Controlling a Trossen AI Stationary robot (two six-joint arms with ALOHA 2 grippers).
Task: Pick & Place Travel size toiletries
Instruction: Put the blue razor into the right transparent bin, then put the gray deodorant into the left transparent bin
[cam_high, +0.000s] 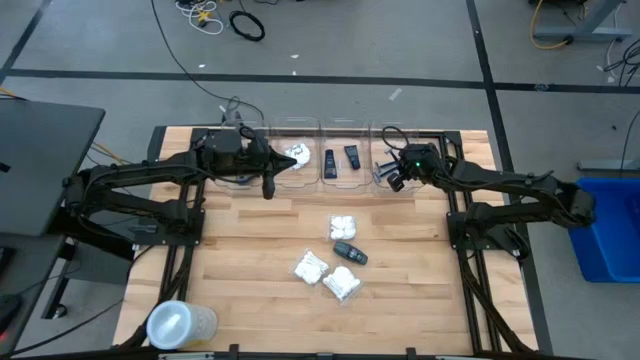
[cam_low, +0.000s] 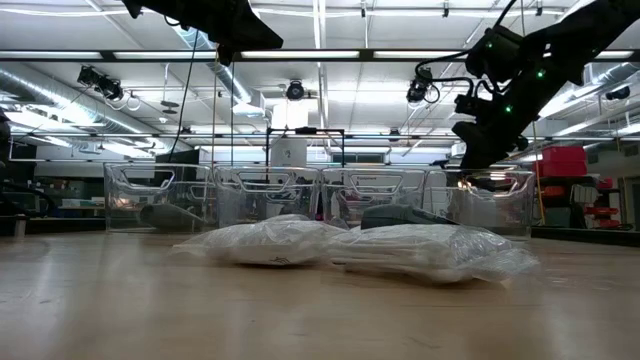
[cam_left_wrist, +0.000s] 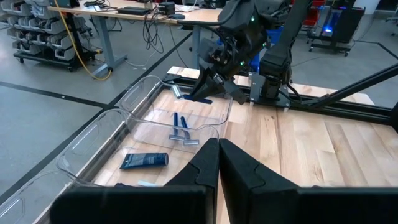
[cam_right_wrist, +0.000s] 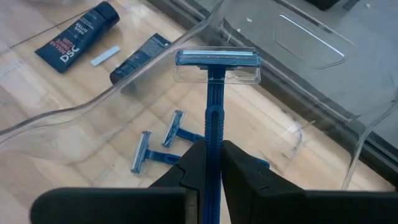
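My right gripper (cam_high: 391, 180) hangs over the rightmost clear bin (cam_high: 397, 150) at the table's far edge, shut on a thin blue razor (cam_right_wrist: 216, 65) with a clear cap on its head. Two more blue razors (cam_right_wrist: 163, 144) lie on that bin's floor. The neighbouring bin holds two black tubes (cam_high: 341, 159), and the one beyond it a white packet (cam_high: 297, 155). Mid-table lie three white crinkly packets (cam_high: 327, 265) and a dark grey oval case (cam_high: 350, 253). My left gripper (cam_high: 268, 186) hovers shut and empty in front of the left bins. My right gripper pinches the razor's blue handle (cam_right_wrist: 213, 142) between its two fingers, at the end away from the head. The handle runs along the fingers, and the capped head sticks out ahead of them. The fingers slant down from the table's right. The razor is clear of the bin floor.
Several clear bins stand in a row along the far edge (cam_low: 320, 195). A large translucent round container (cam_high: 180, 324) lies at the near left corner. Bare wood lies between the bins and the packets (cam_high: 300, 205).
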